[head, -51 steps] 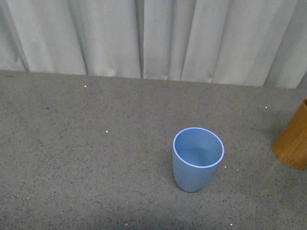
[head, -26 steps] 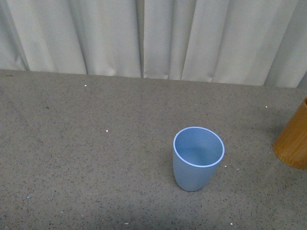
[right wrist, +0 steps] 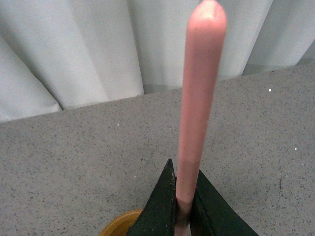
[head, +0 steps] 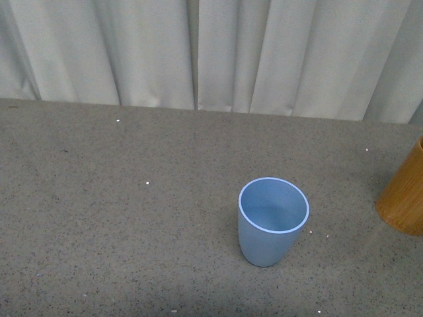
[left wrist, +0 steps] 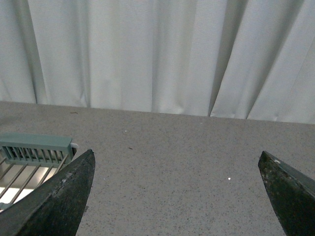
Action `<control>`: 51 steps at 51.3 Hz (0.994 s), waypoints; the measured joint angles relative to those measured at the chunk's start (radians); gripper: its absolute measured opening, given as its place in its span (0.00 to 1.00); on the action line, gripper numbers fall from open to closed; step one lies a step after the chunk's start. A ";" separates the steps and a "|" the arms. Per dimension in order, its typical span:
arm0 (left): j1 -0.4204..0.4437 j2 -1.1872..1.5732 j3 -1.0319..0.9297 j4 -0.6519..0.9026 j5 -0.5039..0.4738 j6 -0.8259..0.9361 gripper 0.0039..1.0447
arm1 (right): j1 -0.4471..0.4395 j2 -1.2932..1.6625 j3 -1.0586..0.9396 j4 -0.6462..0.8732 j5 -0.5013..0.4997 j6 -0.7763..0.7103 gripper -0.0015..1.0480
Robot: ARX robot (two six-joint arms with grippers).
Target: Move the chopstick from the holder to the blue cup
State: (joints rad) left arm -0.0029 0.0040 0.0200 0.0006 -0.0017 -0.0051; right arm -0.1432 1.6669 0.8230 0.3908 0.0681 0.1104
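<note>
The blue cup (head: 273,221) stands upright and empty on the grey speckled table, right of centre in the front view. At the right edge of that view part of the orange-brown holder (head: 403,195) shows. Neither arm appears there. In the right wrist view my right gripper (right wrist: 183,189) is shut on the salmon-pink chopstick (right wrist: 197,98), whose rounded end points up toward the camera. A slice of the holder's rim (right wrist: 118,225) shows just beside the fingers. My left gripper (left wrist: 177,164) is open over bare table, nothing between its fingers (left wrist: 59,196).
White curtains (head: 211,53) close off the far side of the table. A pale green rack with wire bars (left wrist: 34,152) lies near the left gripper in the left wrist view. The table (head: 119,218) is grey with small white specks.
The front view has shifted by only a few pixels; cup and holder stand where they were. No arm has entered that view.
</note>
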 joint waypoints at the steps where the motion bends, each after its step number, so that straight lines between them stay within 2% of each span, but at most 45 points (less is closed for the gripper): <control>1: 0.000 0.000 0.000 0.000 0.000 0.000 0.94 | -0.001 -0.005 0.000 -0.003 -0.002 0.001 0.03; 22: 0.000 0.000 0.000 0.000 0.000 0.000 0.94 | -0.019 -0.173 0.035 -0.114 -0.062 0.035 0.03; 33: 0.000 0.000 0.000 0.000 0.000 0.000 0.94 | 0.017 -0.253 0.076 -0.168 -0.074 0.079 0.03; 39: 0.000 0.000 0.000 0.000 0.000 0.000 0.94 | 0.086 -0.285 0.082 -0.174 -0.067 0.119 0.03; 51: 0.000 0.000 0.000 0.000 0.000 0.000 0.94 | 0.331 -0.280 0.060 -0.113 0.005 0.220 0.03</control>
State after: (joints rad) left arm -0.0029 0.0040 0.0200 0.0006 -0.0017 -0.0051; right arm 0.1879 1.3865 0.8833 0.2783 0.0731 0.3305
